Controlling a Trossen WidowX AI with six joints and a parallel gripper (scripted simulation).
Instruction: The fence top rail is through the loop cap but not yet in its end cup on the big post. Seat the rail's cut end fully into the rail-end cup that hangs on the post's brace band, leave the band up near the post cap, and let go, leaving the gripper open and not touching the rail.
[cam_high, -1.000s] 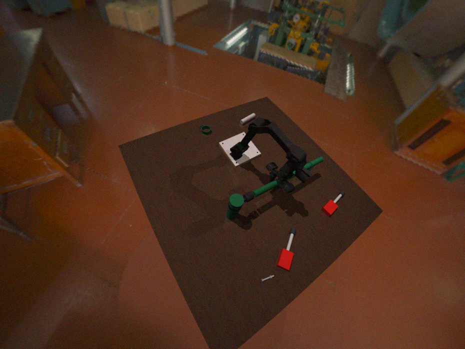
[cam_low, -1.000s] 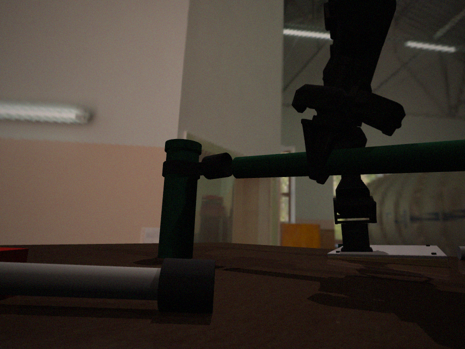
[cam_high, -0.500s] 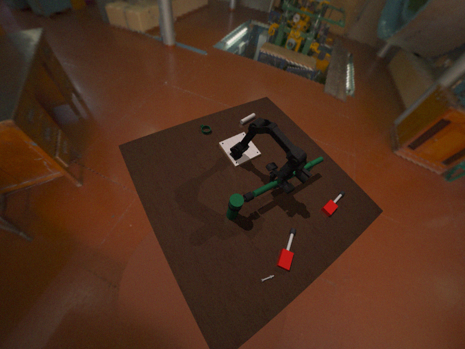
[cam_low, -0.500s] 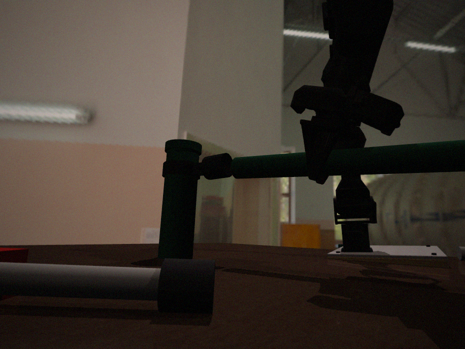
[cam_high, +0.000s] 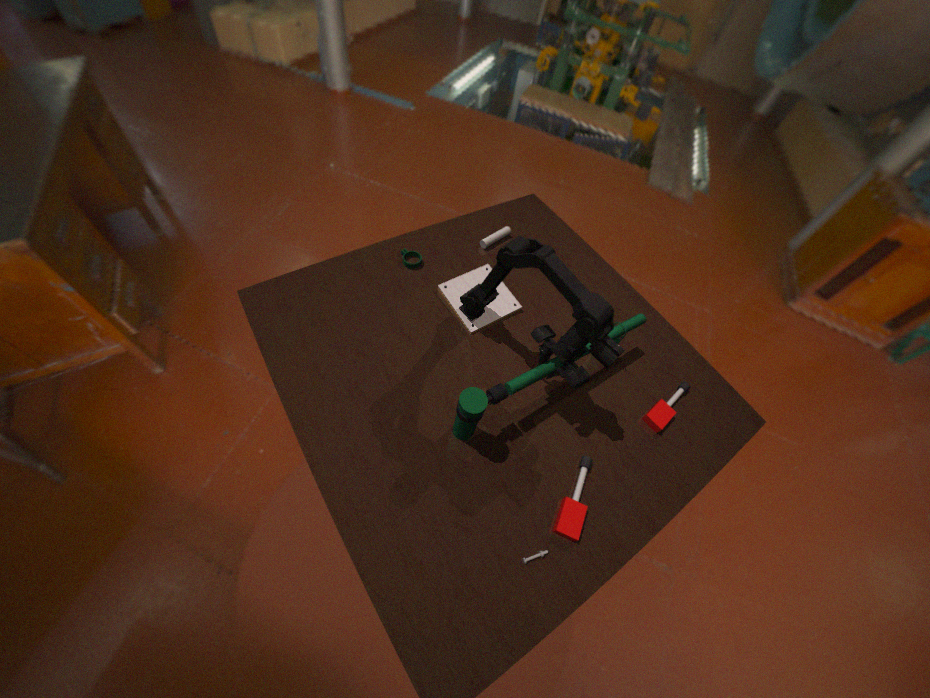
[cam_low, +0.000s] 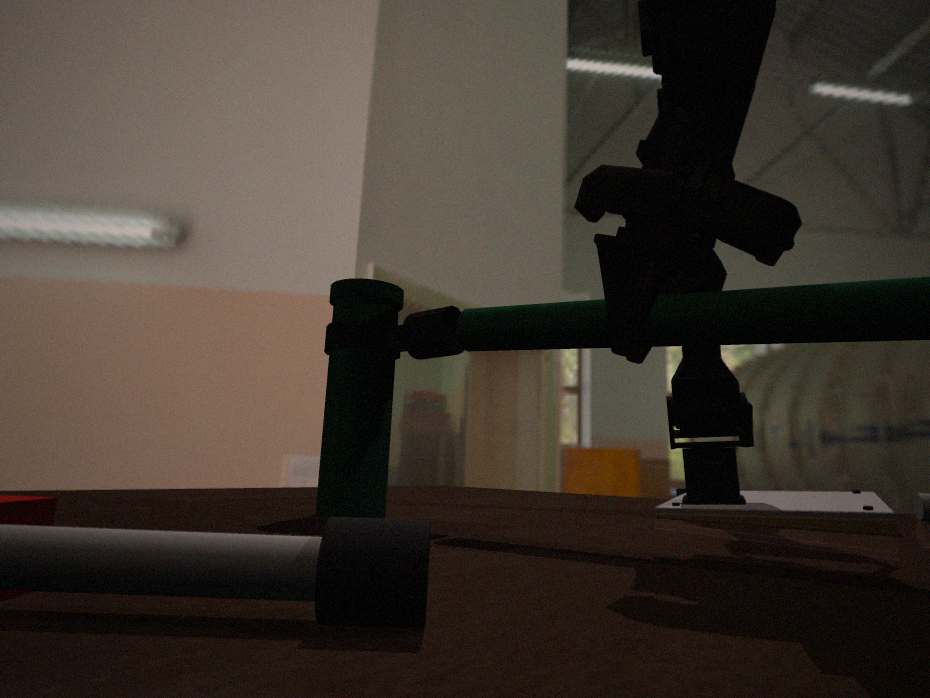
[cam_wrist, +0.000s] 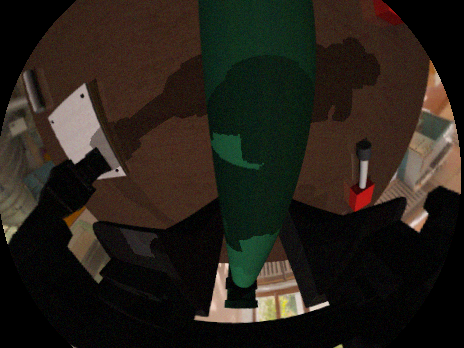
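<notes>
The green big post (cam_high: 467, 424) (cam_low: 357, 420) stands upright. Its dark brace band (cam_low: 360, 338) sits just under the post cap (cam_high: 473, 400) (cam_low: 365, 291). The dark rail-end cup (cam_high: 497, 392) (cam_low: 431, 332) points from the band toward the rail. The green top rail (cam_high: 534, 374) (cam_low: 537, 324) (cam_wrist: 256, 62) lies level in the air. Its cut end meets the cup's mouth; I cannot tell how deep it sits. My gripper (cam_high: 573, 362) (cam_low: 629, 319) is shut on the rail near its middle, coming down from above. The loop cap is hidden behind the arm.
The arm's white base plate (cam_high: 503, 308) (cam_low: 826, 501) lies behind the rail. Two red blocks with white handles (cam_high: 659, 413) (cam_high: 570, 516) lie in front, with a small screw (cam_high: 534, 556). A green ring (cam_high: 408, 255) and a white cylinder (cam_high: 495, 237) lie at the back. A grey tube (cam_low: 150, 559) lies close to the exterior camera.
</notes>
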